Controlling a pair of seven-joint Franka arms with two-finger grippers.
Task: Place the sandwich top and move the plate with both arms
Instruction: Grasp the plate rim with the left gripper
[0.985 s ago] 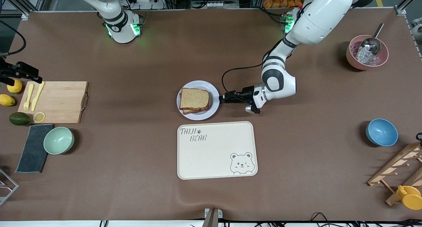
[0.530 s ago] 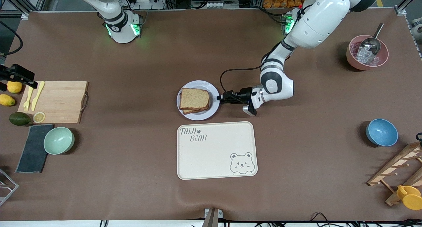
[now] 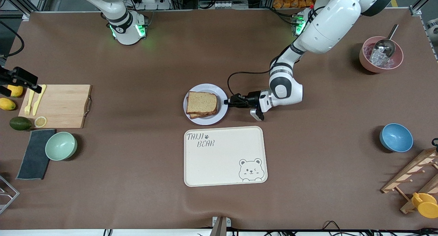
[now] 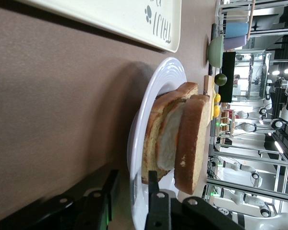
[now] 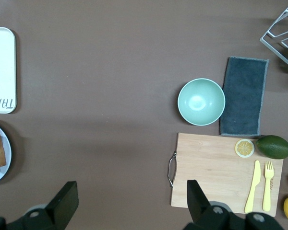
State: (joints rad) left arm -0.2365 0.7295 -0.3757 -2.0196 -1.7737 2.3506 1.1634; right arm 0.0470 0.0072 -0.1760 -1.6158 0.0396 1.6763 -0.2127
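2 fingers (image 4: 153, 201) of the left gripper (image 3: 228, 101) straddle the plate (image 3: 222, 107) rim, not yet clamped; right gripper (image 5: 129, 201) gapes wide.

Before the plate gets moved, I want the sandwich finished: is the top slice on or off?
On. The top slice lies flat over the filling on the plate, slightly offset from the bottom slice.

A brown table (image 3: 137, 181) carries the plate (image 3: 221, 113), a cream tray (image 3: 224, 160) and a wooden cutting board (image 3: 63, 106). Also on it lie a green bowl (image 3: 61, 146), a blue bowl (image 3: 396, 137) and a dark cloth (image 3: 34, 159).
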